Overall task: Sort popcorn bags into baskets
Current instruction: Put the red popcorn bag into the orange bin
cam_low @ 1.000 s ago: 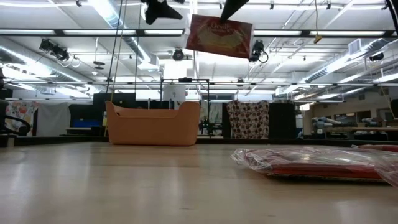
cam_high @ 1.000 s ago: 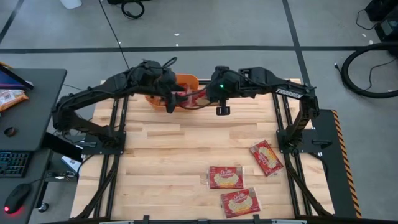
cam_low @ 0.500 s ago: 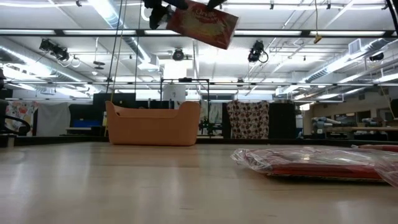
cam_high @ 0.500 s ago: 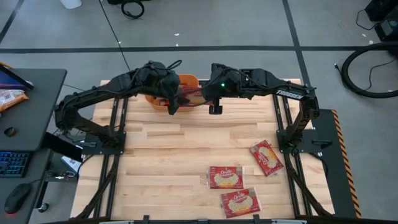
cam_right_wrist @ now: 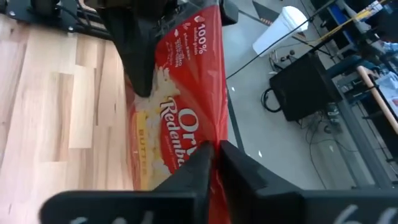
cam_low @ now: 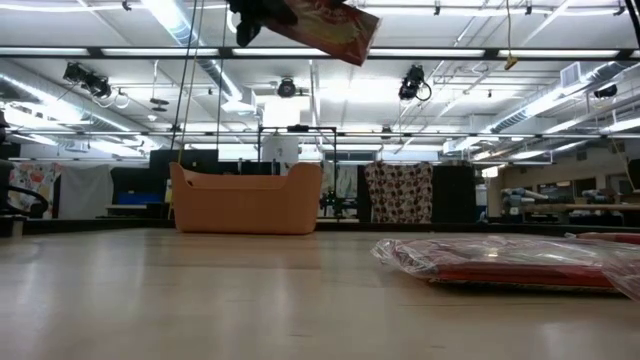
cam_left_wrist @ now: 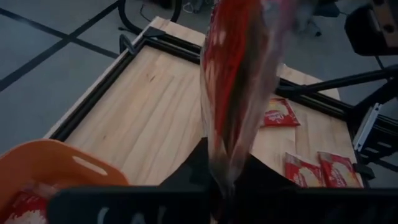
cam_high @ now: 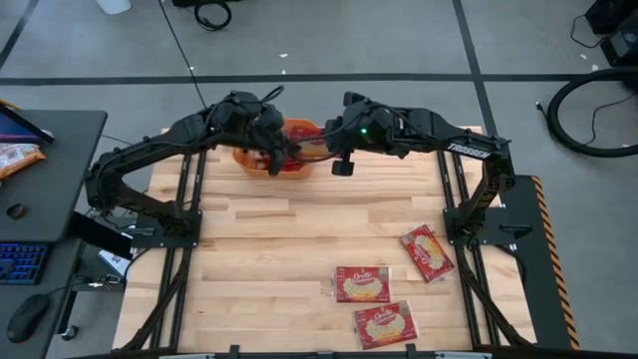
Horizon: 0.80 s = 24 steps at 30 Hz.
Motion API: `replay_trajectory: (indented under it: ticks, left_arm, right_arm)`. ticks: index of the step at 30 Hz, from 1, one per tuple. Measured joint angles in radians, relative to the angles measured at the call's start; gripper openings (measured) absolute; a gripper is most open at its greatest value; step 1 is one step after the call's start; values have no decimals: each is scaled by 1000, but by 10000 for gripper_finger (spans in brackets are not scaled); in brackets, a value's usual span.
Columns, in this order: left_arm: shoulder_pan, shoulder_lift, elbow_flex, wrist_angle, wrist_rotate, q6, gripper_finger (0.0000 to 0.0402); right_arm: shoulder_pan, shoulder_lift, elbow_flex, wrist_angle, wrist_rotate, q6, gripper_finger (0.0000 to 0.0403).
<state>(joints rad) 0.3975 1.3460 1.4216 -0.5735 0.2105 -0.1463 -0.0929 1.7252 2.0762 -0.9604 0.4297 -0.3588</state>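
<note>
Grey floor rings the wooden desk (cam_high: 299, 239); from above, both arms crowd over the orange basket (cam_high: 284, 160), hiding most of it.

Low view: a popcorn bag (cam_low: 325, 25) hangs high, looking light, limp and crinkly.

Left wrist: left claw (cam_left_wrist: 227, 180) pinches the bag's edge, a sensible hold.

Right wrist: right claw (cam_right_wrist: 214, 152) is nipped on it too.

One red popcorn bag (cam_high: 311, 150) held tilted above orange basket (cam_high: 251, 160) at table's far edge; three bags (cam_high: 363, 284) flat near front-right corner.
</note>
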Motion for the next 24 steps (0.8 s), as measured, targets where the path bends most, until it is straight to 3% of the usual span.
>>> replay_trajectory:
  ticks: [5,12,17,24]
  left_arm:
    - [64,0,0,3,78,1,25]
    - [199,-2,-76,-16,229,59,25]
    - [288,-1,-179,32,311,56,25]
    - [444,-1,-310,82,424,52,25]
  right_arm:
    - [0,-11,0,-2,44,22,83]
    - [25,-102,0,-1,263,27,162]
    - [56,-170,1,-33,267,97,191]
    - [83,-197,1,-165,255,225,196]
